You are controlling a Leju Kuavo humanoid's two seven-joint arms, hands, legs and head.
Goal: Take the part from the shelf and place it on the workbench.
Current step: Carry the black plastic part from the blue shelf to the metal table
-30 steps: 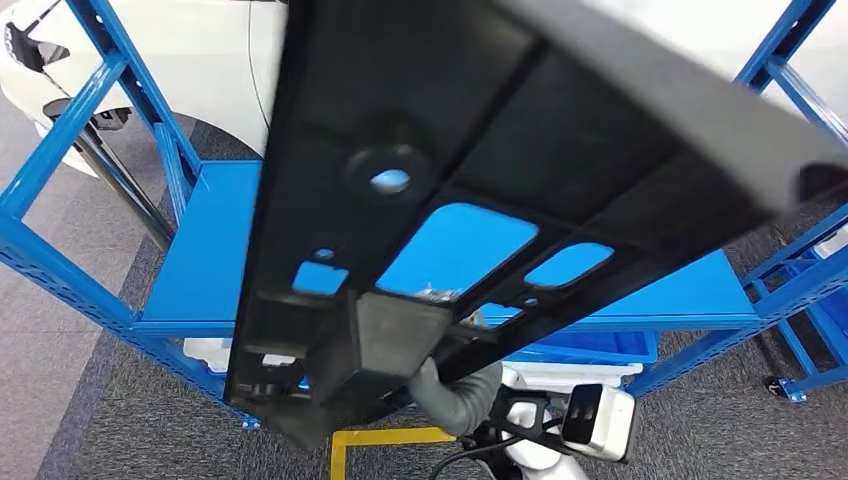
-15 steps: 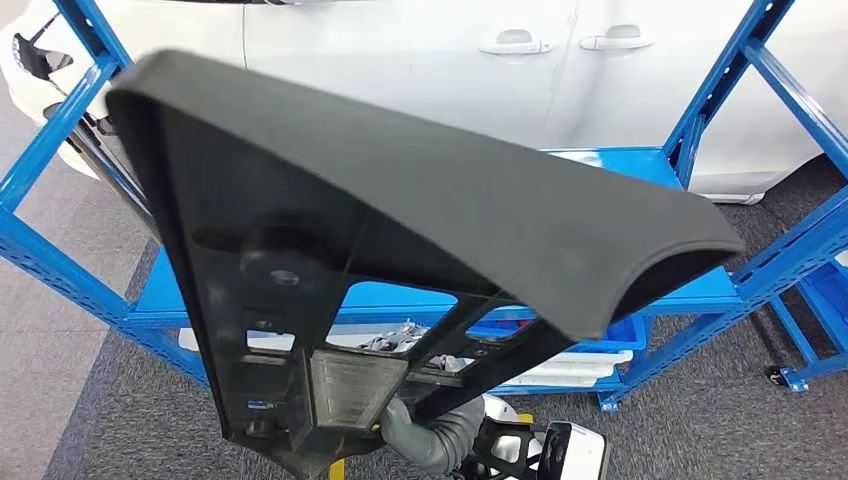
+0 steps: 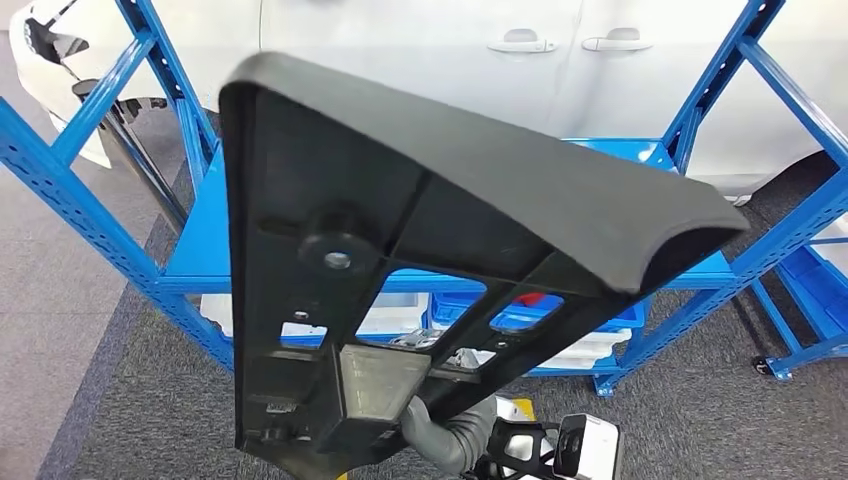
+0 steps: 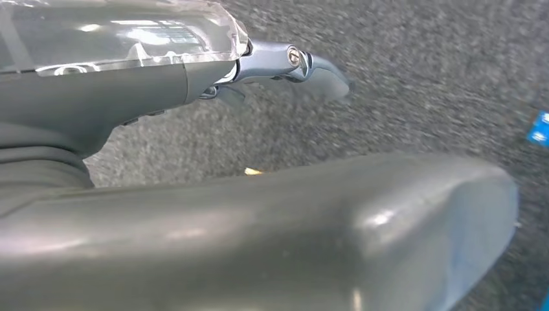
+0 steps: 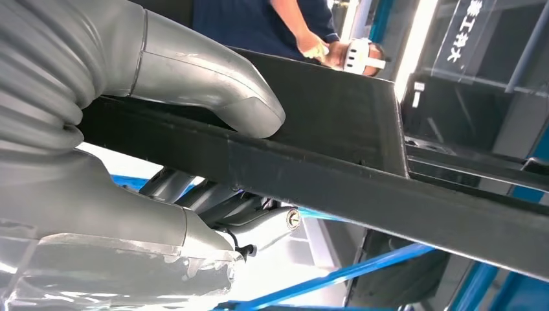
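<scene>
Overhead, the right hand grips the black part (thumb on top), left hand holding nothing.

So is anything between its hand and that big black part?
No. The right hand already grips the black part, thumb on one face and fingers under the rim. The workbench isn't visible here, so that path can't be judged.

right hand grips the part, thumb on one face, fingers on the other. left hand hangs, fingers extended, holding nothing.
</scene>
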